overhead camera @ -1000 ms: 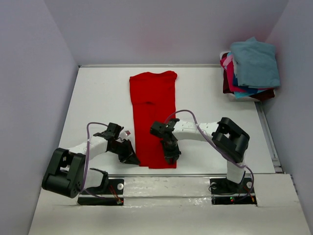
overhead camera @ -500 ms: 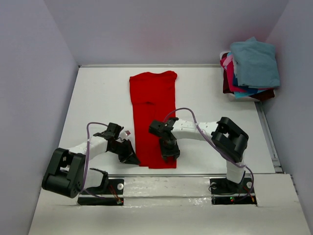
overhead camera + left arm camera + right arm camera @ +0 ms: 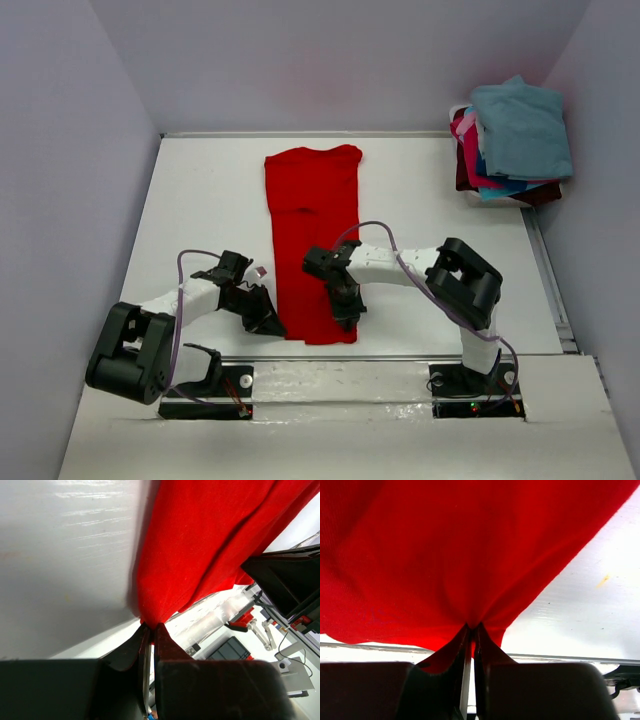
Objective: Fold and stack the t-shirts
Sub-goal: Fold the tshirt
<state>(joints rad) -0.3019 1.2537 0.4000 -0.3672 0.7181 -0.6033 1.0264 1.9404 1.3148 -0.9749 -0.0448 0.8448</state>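
A bright red t-shirt lies folded into a long strip down the middle of the white table. My left gripper is shut on its near left corner; the left wrist view shows the red cloth pinched between the fingers. My right gripper is shut on the near right part of the hem; the right wrist view shows the cloth bunched at the fingertips. A stack of folded t-shirts, teal-blue on top with pink, blue and dark maroon below, sits at the far right.
Grey walls close in the table on the left, back and right. The table's near edge runs just on the near side of both grippers, with the arm bases below it. The stack overhangs the table's far right corner.
My right gripper has shifted slightly left and toward the far side with the hem. The shirt's near right corner has drawn in a little. The left arm has not moved.
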